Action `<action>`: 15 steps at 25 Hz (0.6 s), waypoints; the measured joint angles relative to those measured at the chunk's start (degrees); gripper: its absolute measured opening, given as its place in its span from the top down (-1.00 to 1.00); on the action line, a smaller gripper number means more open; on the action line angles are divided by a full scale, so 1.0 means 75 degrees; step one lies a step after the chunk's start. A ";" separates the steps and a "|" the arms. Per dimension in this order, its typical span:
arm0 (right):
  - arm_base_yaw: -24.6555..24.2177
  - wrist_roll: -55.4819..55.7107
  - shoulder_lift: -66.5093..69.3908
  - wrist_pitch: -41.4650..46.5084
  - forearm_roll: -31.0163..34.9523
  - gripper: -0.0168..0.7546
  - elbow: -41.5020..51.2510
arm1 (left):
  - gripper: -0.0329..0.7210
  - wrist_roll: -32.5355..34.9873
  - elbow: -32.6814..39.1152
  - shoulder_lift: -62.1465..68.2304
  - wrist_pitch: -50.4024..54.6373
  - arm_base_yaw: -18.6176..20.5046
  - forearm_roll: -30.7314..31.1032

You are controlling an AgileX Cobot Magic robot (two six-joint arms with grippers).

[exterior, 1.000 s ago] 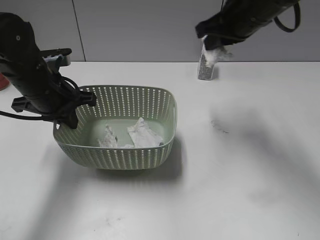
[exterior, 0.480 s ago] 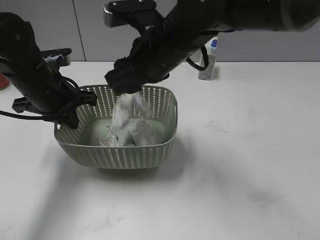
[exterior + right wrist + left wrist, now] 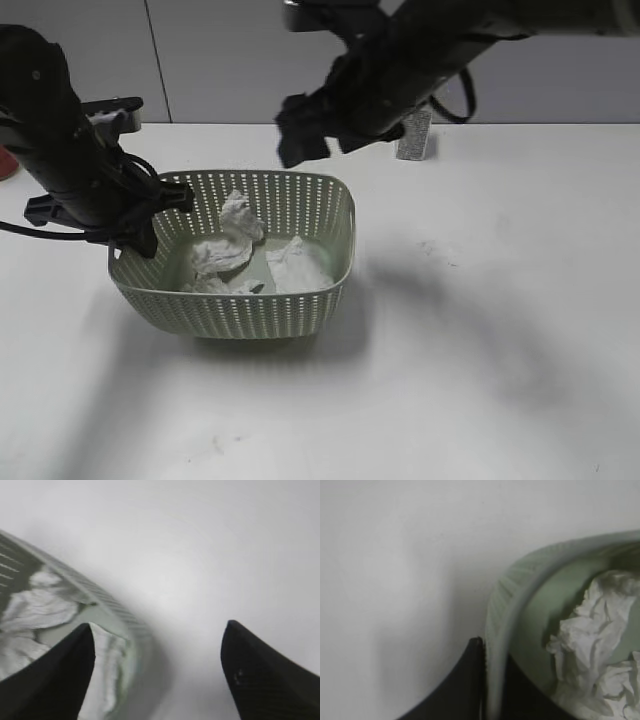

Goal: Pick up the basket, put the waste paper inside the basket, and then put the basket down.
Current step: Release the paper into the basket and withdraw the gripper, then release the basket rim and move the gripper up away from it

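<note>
The pale sage-green basket (image 3: 250, 300) sits at the left middle of the white table. My left gripper (image 3: 150, 215) is shut on its left rim; the left wrist view shows the rim (image 3: 496, 645) between the dark fingers. Crumpled white waste paper (image 3: 225, 245) lies inside the basket, with another piece (image 3: 300, 265) beside it. It also shows in the left wrist view (image 3: 592, 630) and the right wrist view (image 3: 40, 610). My right gripper (image 3: 300, 140) hangs open and empty above the basket's far rim; its fingers (image 3: 157, 645) are spread wide.
An upright white-grey carton (image 3: 412, 135) stands at the table's back, partly behind my right arm. A red object (image 3: 5, 165) shows at the far left edge. A grey wall runs behind the table.
The right gripper let the paper fall into the basket, opened, and moved down and to the side. The left gripper and basket have not moved.
</note>
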 joint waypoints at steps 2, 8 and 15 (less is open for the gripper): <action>-0.0690 0.0000 -0.0081 0.0514 -0.0198 -0.63 0.0000 | 0.91 0.0000 0.0000 0.0000 0.0014 0.0000 0.0000; -0.2612 0.0000 -0.0402 0.2208 -0.1300 -0.59 -0.0009 | 0.91 0.0000 -0.0024 0.0008 -0.0020 0.0000 -0.0028; -0.3818 -0.0180 -0.0814 0.4017 -0.1554 -0.58 0.0295 | 0.91 0.0000 -0.1182 0.0759 0.0556 -0.0008 -0.0060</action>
